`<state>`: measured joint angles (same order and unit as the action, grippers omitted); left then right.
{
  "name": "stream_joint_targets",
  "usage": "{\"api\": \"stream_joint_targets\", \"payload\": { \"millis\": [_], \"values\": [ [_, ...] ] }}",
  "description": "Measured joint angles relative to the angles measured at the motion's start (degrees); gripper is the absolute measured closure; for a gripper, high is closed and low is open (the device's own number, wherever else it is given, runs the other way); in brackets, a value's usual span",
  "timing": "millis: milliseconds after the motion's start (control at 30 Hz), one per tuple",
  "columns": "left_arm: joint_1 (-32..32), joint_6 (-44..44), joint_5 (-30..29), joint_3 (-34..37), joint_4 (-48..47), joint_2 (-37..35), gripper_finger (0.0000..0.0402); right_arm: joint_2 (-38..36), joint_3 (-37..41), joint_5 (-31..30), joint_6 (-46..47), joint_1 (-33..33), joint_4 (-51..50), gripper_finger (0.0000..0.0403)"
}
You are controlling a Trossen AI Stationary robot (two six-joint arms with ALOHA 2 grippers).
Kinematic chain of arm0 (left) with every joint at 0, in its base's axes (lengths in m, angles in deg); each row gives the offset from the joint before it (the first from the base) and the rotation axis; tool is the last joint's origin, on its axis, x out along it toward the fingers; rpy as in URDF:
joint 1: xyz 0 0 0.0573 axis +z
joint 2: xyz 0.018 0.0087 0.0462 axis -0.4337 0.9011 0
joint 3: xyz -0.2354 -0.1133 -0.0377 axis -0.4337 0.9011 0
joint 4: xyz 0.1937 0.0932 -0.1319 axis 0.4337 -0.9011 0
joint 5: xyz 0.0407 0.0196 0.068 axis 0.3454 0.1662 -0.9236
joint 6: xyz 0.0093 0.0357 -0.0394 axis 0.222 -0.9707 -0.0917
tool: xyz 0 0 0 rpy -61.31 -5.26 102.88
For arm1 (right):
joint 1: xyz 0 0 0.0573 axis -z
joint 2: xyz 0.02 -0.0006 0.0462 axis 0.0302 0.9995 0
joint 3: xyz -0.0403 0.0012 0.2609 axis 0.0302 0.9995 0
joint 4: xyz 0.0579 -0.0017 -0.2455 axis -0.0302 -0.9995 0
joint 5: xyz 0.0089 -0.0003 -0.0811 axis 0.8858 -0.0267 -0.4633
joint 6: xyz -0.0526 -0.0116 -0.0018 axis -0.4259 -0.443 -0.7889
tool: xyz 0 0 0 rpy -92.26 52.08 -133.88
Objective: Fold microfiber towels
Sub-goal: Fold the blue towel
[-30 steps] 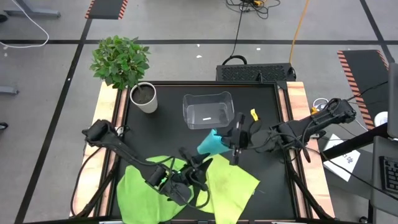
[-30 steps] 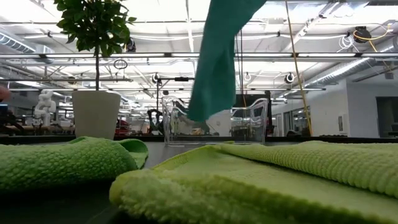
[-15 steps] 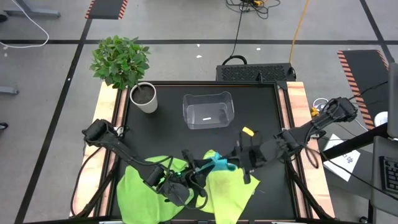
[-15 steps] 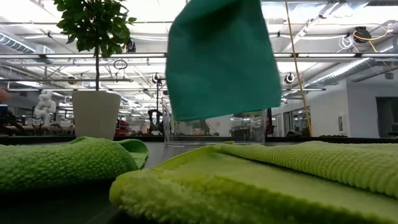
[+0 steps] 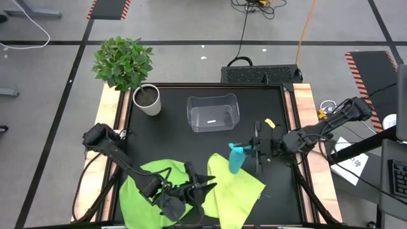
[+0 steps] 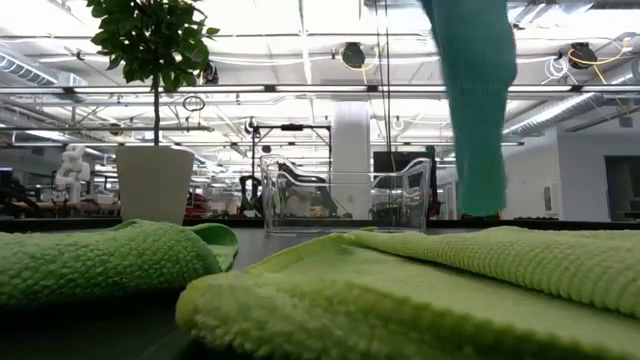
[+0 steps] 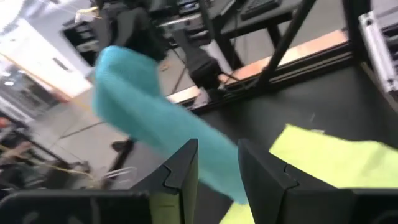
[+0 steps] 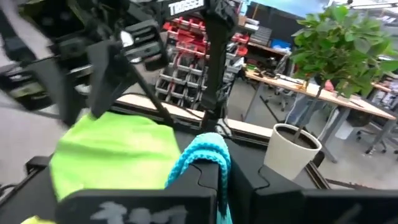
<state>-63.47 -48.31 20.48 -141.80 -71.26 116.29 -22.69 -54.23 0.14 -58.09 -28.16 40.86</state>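
My right gripper (image 5: 255, 151) is shut on the turquoise towel (image 5: 235, 158), over the table's right half, and also shows in its wrist view (image 8: 221, 177). The towel hangs as a narrow strip in the low view (image 6: 476, 100). The pale yellow-green towel (image 5: 238, 187) lies spread at the near middle. The bright green towel (image 5: 143, 184) lies rumpled at the near left. My left gripper (image 5: 205, 187) is open and empty above the gap between the two, its fingers (image 7: 183, 177) pointing toward the turquoise towel (image 7: 143, 106). My right gripper pinches a bunched upper edge of the turquoise towel (image 8: 208, 149) between its two fingers, coming level from the table's right side. The towel hangs below the fingers, slack and narrow. Its lower end (image 6: 480, 205) is just above the pale yellow-green towel.
A clear plastic bin (image 5: 213, 113) stands at the table's far middle. A potted plant in a white pot (image 5: 147, 100) stands at the far left corner. Bare black table (image 5: 280, 184) lies at the right.
My right gripper has carried the turquoise towel toward the near edge and then toward the right edge. The towel hung spread wide half a second ago and now hangs as a narrow strip. My left gripper has drawn back toward the near edge.
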Motion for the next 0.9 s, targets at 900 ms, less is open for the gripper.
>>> {"api": "stream_joint_targets", "payload": {
  "millis": [900],
  "values": [
    [1.4,-23.7,-28.4,0.0,29.2,16.1,0.0284,19.3,-21.3,9.3,-7.7,4.7,-1.6,0.0399]
  ]
}}
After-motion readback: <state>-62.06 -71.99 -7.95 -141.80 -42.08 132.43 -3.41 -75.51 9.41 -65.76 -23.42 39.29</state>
